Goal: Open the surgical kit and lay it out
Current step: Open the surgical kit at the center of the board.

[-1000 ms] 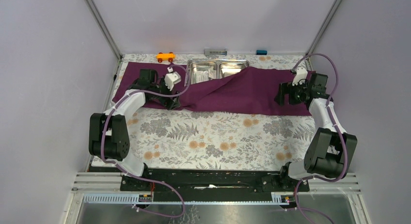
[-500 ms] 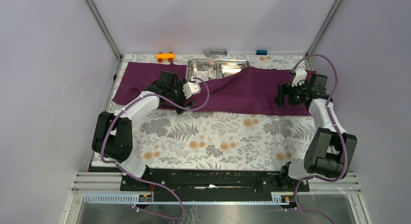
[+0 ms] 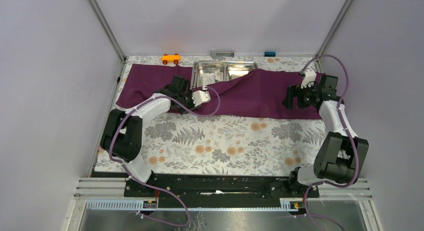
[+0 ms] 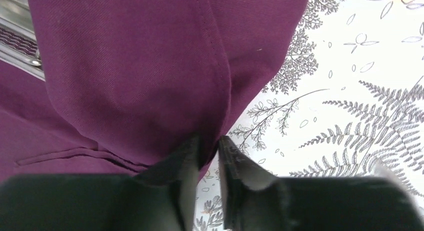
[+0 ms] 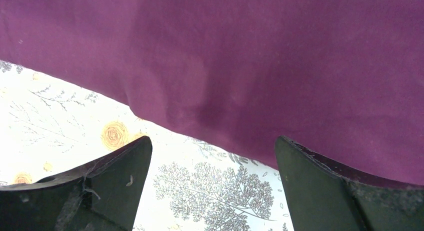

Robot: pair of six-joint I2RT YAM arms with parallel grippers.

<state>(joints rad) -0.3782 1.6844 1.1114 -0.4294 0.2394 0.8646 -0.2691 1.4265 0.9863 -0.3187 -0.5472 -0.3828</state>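
Observation:
The dark purple cloth wrap (image 3: 250, 93) lies spread across the back of the table, and one fold of it covers the near side of the steel tray (image 3: 225, 69). Pale packets (image 3: 209, 78) show in the tray's left compartment. My left gripper (image 3: 189, 108) is at the cloth's near edge, left of the middle. In the left wrist view its fingers (image 4: 211, 143) stand close together, with the hem of the cloth (image 4: 135, 76) pinched between the tips. My right gripper (image 3: 290, 98) hovers wide open at the cloth's right end, and nothing is between its fingers (image 5: 212, 141) but the tabletop and the cloth's edge (image 5: 250, 56).
An orange toy car (image 3: 171, 58) sits at the back left. A grey block (image 3: 222, 53) and a small blue piece (image 3: 270, 54) lie along the back wall. Flowered table covering (image 3: 225, 141) stretches in front of the cloth. The tray's rim (image 4: 15, 46) shows at the left of the left wrist view.
My left gripper moved right along the cloth's near edge and closed its fingers from wide open onto the hem. The right arm has not moved.

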